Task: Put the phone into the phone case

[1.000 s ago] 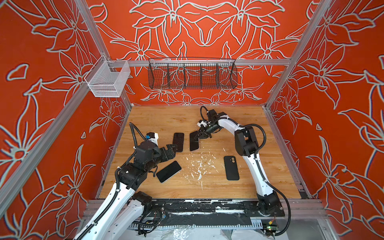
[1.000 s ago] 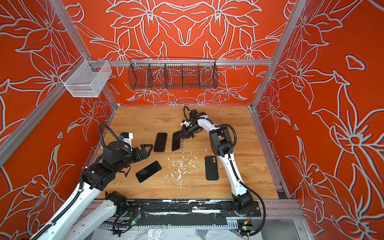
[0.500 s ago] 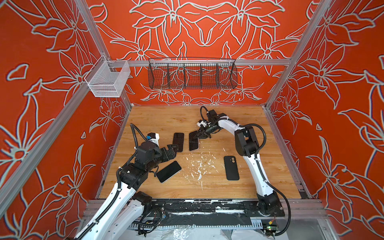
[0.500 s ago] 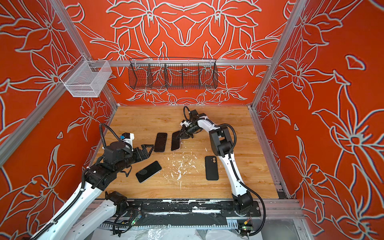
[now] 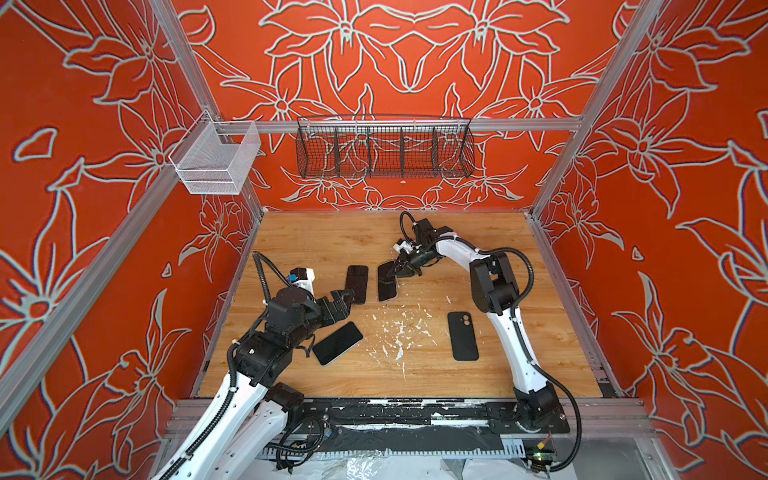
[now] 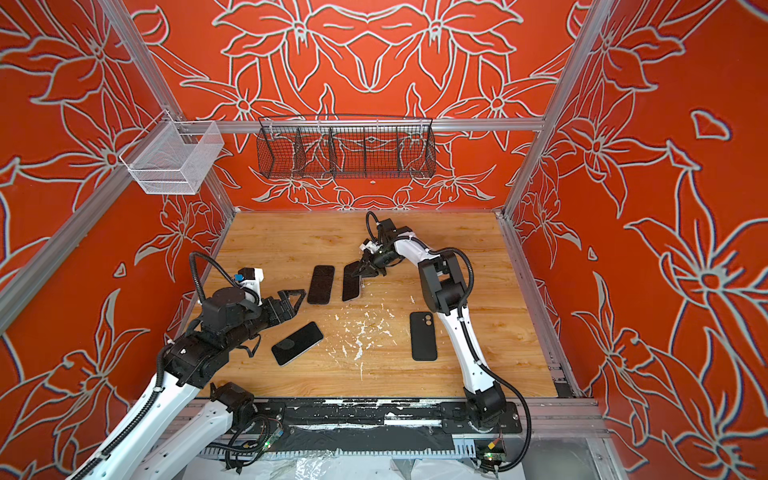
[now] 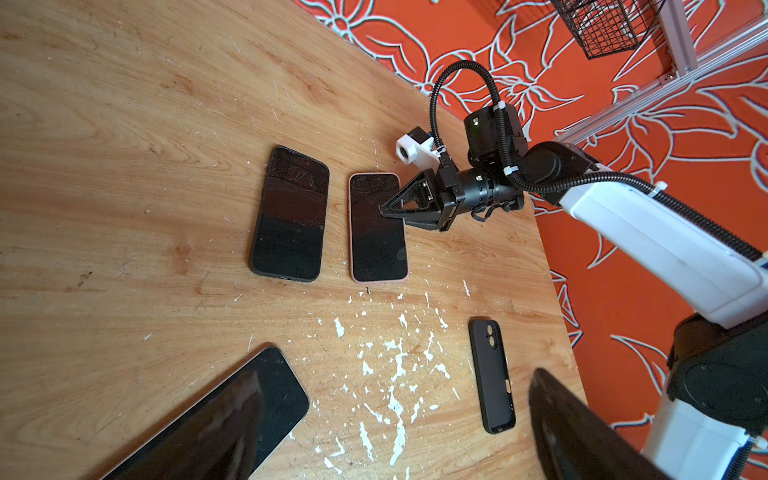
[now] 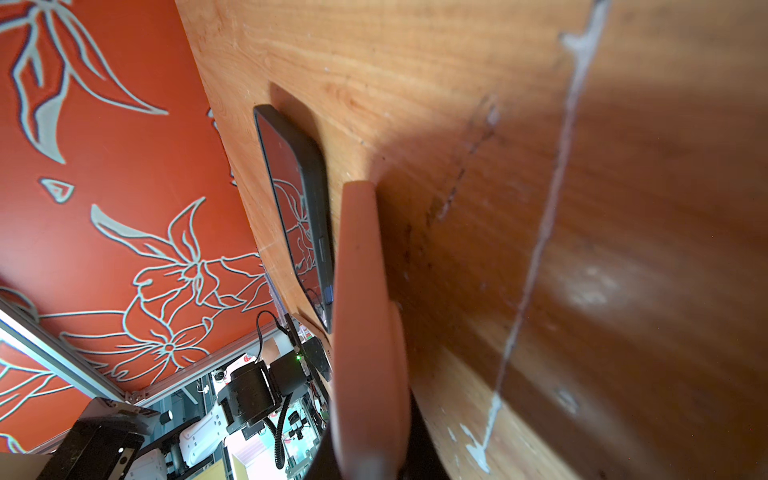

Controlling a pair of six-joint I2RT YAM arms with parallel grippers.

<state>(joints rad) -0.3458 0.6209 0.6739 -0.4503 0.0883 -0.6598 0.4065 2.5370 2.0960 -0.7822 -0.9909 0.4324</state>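
With the right claw (image 5: 391,274) pinching the right long edge of the pink-rimmed phone (image 5: 386,291), works over a wooden desk (image 5: 316,241) flecked with white chips (image 5: 399,332), between orange flowered walls (image 5: 415,62) hung with a black wire basket (image 5: 384,149). Reaches in from the right, elbow raised, wrist angled down, and holds the left claw (image 5: 348,300) spread near a black-cased phone (image 5: 356,276). Shows dark glass facing up, just beside that cased phone, well apart from the black phone case (image 5: 462,336) lying open side up.
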